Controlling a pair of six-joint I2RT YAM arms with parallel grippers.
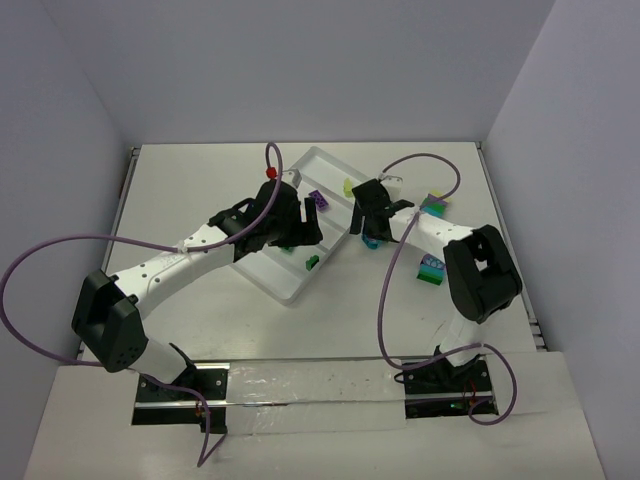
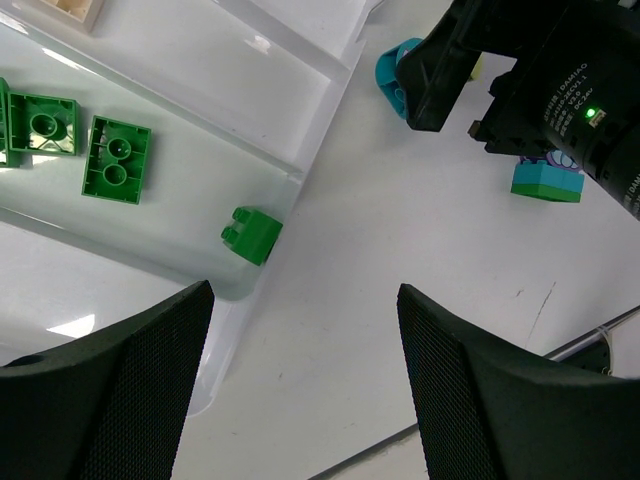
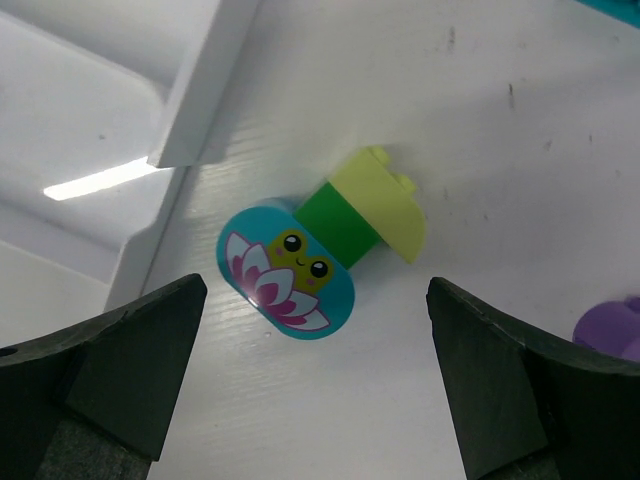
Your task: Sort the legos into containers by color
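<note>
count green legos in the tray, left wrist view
3: two flat legos side by side in one compartment, one small lego at its end wall. A green sliver at the left edge may be a fourth.

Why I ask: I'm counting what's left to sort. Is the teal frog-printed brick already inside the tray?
No, the teal frog-printed brick lies on the table outside the tray, joined to a green brick.

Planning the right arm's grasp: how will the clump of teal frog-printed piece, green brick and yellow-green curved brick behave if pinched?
The clump looks like hard plastic, likely stiff and light. Its rounded teal end may slip when pinched. Joined pieces could separate if squeezed askew.
</note>
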